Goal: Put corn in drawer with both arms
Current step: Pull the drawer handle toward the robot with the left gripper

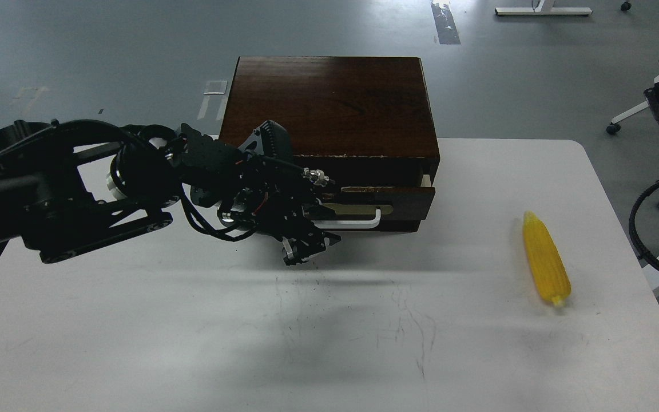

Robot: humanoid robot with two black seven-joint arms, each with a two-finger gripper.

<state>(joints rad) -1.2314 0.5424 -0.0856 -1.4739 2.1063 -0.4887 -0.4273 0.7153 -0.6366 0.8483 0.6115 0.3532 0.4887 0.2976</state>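
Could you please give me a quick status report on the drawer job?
Left gripper at the drawer handle, grip unclear. Right gripper out of view. Drawer barely open. Corn lies untouched on the table, right of the box; nothing around it.

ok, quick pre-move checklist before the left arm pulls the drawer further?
1. Left tool at the handle: ok, it sits at the handle's left end.
2. Grip on handle closed: cannot tell, the fingers are dark and bunched together.
3. Drawer open enough for the corn: not ok, it sticks out only slightly from the box.
4. Corn reachable and free: ok, it lies alone on the table, right of the box.
5. Right arm ready: cannot tell, its gripper is not in view.
6. Pull path in front of the drawer: ok, only bare table shows there.
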